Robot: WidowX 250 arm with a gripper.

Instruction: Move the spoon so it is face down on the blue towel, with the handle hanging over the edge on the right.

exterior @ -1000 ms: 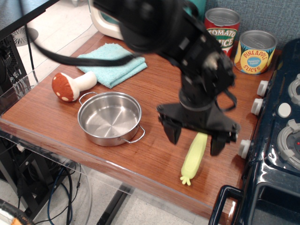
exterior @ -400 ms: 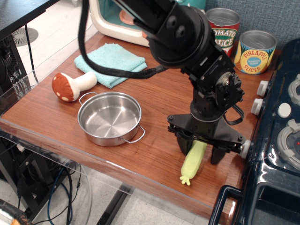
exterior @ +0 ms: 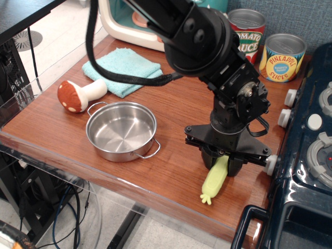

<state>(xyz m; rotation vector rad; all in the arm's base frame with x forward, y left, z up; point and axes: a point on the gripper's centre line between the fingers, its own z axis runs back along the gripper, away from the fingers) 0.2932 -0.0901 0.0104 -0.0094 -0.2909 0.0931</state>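
Observation:
The spoon lies on the wooden counter near its front right; only its pale yellow-green handle (exterior: pixel 213 180) shows, nubs toward the front edge, and the metal head is hidden under the arm. My black gripper (exterior: pixel 223 164) is down over the upper part of the handle with its fingers closed against both sides of it. The light blue towel (exterior: pixel 123 69) lies folded at the back left of the counter, far from the gripper.
A steel pan (exterior: pixel 121 130) sits front left, a red-capped toy mushroom (exterior: pixel 78 94) beside it. Tomato (exterior: pixel 247 31) and pineapple (exterior: pixel 282 57) cans stand at the back right. A toy stove (exterior: pixel 306 135) borders the counter on the right.
The gripper came down over the spoon handle and its fingers closed in from a wide spread onto the handle. The handle shifted slightly.

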